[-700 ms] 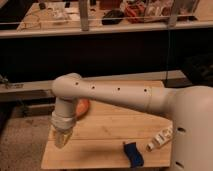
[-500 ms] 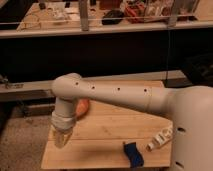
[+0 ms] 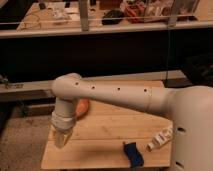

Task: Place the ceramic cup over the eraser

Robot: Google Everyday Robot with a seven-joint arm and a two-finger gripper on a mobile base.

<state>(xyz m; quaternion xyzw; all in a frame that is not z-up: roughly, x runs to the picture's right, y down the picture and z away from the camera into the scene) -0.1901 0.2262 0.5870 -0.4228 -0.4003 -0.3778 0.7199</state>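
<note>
An orange-red rounded object (image 3: 82,107), possibly the ceramic cup, sits on the wooden table (image 3: 107,127) at the left, partly hidden behind my arm. A dark blue block (image 3: 133,153), possibly the eraser, lies near the table's front edge right of centre. My gripper (image 3: 61,138) points down over the table's left front corner, just in front of and left of the orange object and far left of the blue block. Nothing shows in it.
A small white object (image 3: 160,141) lies at the table's right side next to my white base (image 3: 192,130). A dark wall and railing (image 3: 100,30) run behind the table, with a cluttered bench beyond. Floor lies to the left.
</note>
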